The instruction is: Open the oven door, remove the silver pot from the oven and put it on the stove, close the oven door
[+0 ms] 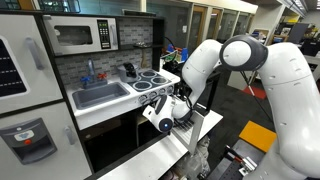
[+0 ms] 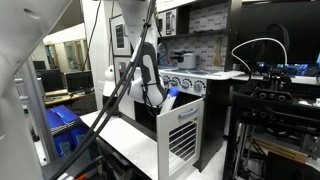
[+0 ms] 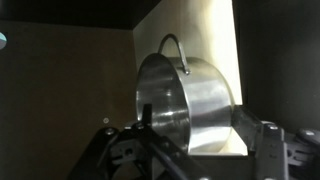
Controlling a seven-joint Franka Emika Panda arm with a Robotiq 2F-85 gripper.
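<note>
Wrist view — silver pot (image 3: 190, 100) inside the oven (image 3: 60, 90), claw (image 3: 203, 124) spread around it.

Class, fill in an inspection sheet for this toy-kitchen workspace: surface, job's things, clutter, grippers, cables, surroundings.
Surface: stove, pot not on it yet.
Job's things: oven door open; silver pot inside the oven.
Clutter: grey pot with a black handle beside the sink.
Grippers: gripper open, fingers either side of the pot; contact unclear.
Cables: white cable loop; black cables along the arm.
Surroundings: microwave above; blue bins.
</note>
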